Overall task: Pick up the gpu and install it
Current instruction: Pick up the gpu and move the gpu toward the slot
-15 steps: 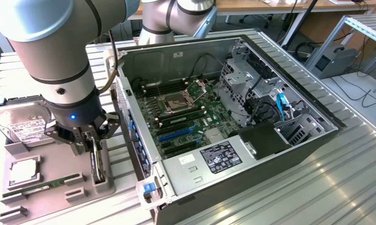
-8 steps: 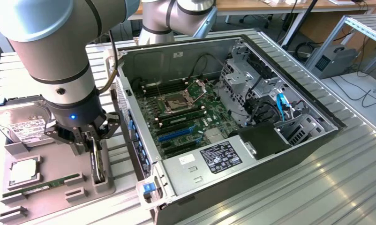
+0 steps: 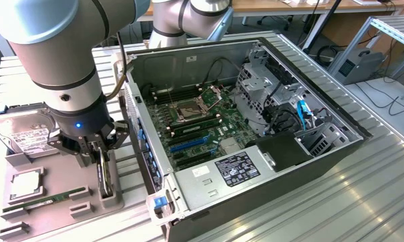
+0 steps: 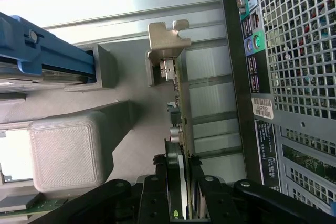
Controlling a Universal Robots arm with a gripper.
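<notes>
Hand (image 3: 98, 155) clamps the top edge of the gpu (image 3: 107, 182), upright just beside the open case (image 3: 182, 63).

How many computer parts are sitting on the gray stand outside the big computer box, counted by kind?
hard drive: 1
processor chip: 1
RAM stick: 1
gpu, on edge in its slot with the claw closed on it: 1
Total: 4
</notes>
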